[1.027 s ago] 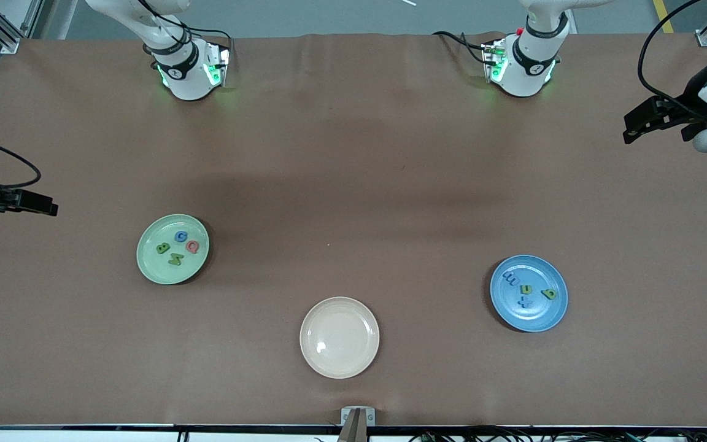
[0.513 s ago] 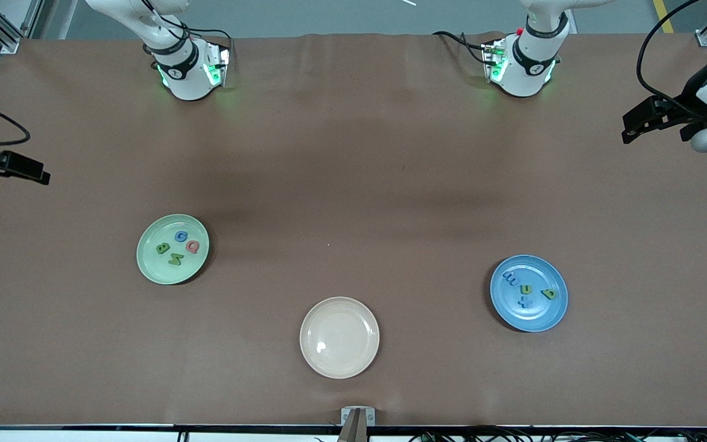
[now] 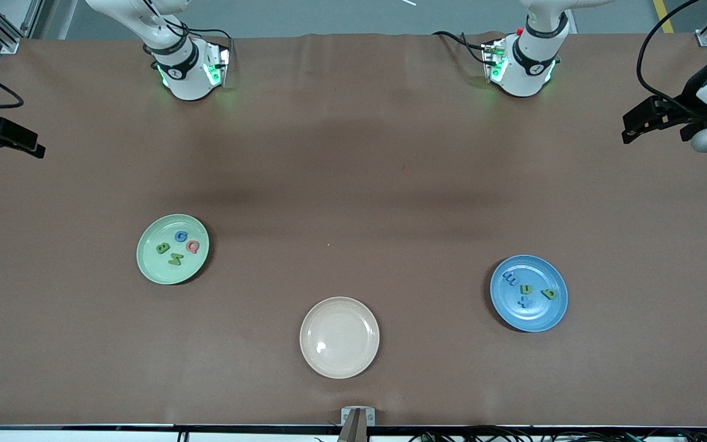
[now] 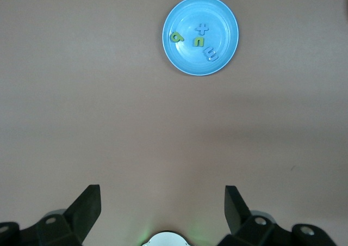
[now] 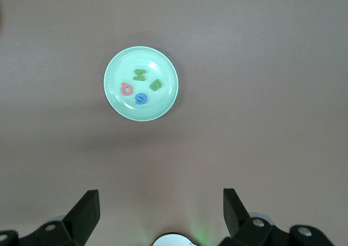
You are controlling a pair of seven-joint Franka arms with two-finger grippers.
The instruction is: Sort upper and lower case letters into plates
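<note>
The mint green plate (image 3: 152, 265) holds the capitals: blue G (image 3: 181, 236), pink Q (image 3: 192, 246), green B (image 3: 162, 248) and green N (image 3: 175, 259). On the blue plate (image 3: 544, 314) lie the lowercase blue m (image 3: 510, 280), blue x (image 3: 524, 301) and two green letters (image 3: 526, 289). My right gripper (image 3: 39, 149) hangs open and empty over the table's edge at the right arm's end. At the left arm's end, my left gripper (image 3: 626, 131) is also open and empty. The right wrist view shows the mint plate (image 5: 160, 105); the left wrist view shows the blue plate (image 4: 182, 58).
An empty cream-beige plate (image 3: 339, 337) sits between the two plates, nearer to the front camera. Brown cloth covers the table. The arm bases (image 3: 188, 67) stand along the edge farthest from the front camera.
My right gripper has drawn back along the table's edge toward the bases' side. The left gripper has barely moved. Plates and letters lie as before.
</note>
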